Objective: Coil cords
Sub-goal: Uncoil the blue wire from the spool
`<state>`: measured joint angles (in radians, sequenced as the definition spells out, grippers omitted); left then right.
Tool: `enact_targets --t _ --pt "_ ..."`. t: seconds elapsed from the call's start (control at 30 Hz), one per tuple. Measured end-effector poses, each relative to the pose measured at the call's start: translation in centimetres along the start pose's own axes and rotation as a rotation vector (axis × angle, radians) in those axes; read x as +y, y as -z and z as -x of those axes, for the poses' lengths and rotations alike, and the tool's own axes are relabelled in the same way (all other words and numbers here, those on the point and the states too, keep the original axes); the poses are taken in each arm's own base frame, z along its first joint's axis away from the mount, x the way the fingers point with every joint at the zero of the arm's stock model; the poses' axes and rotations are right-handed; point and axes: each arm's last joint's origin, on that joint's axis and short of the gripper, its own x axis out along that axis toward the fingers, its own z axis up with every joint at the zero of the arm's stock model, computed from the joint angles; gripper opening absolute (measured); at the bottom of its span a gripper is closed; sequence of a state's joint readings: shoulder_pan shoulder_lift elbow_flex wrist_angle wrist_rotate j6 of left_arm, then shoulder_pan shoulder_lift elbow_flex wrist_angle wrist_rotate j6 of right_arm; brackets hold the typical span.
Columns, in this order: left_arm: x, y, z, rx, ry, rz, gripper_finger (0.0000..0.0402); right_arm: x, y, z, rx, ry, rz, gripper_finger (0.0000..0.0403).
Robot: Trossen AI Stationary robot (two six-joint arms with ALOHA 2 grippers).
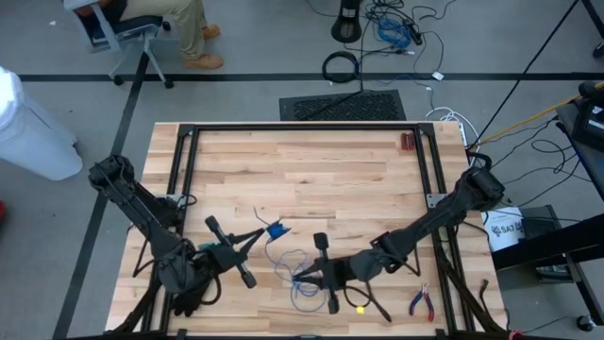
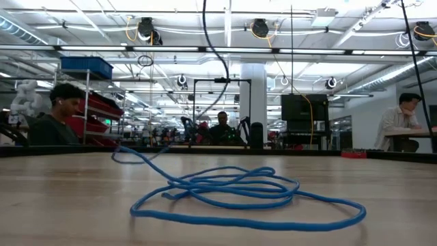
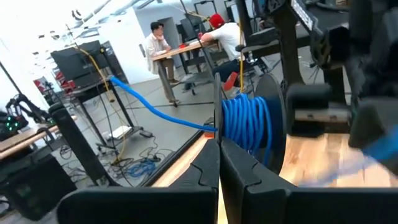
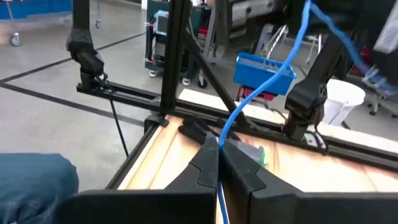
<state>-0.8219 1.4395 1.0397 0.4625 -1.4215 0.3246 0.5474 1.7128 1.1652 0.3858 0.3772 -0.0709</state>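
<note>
**Cord pinched by both grippers, near table edge**

Cord [image 1: 294, 274] was thin, blue, sprawled in loose loops on the wooden table [image 1: 311, 170] between the two grippers. Left gripper [image 1: 264, 232] had fingers closed on a wound blue section [image 3: 245, 121]. Right gripper [image 1: 304, 280] was clamped on a strand [image 4: 261, 74] running up from its fingertips. Red-handled pliers [image 1: 421, 302] lay apart, beside the right arm.

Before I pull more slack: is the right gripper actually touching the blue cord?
Touching. In the right wrist view the right gripper has its fingers closed together with the blue cord pinched between the tips and running out on both sides.
</note>
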Motion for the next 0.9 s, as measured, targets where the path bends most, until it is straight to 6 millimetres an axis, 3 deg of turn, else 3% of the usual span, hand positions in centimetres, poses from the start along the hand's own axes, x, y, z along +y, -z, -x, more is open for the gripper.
enact_targets --t 0.47,0.9 --pt "-0.5 -0.7 0.4 -0.088 0.210 0.071 0.0002 -0.8 2.5 0.0 0.232 0.069 0.031 0.0000" --pt "-0.3 -1.2 0.9 -0.123 0.285 0.086 0.0002 -1.9 4.5 0.4 0.435 0.167 -0.007 0.0018"
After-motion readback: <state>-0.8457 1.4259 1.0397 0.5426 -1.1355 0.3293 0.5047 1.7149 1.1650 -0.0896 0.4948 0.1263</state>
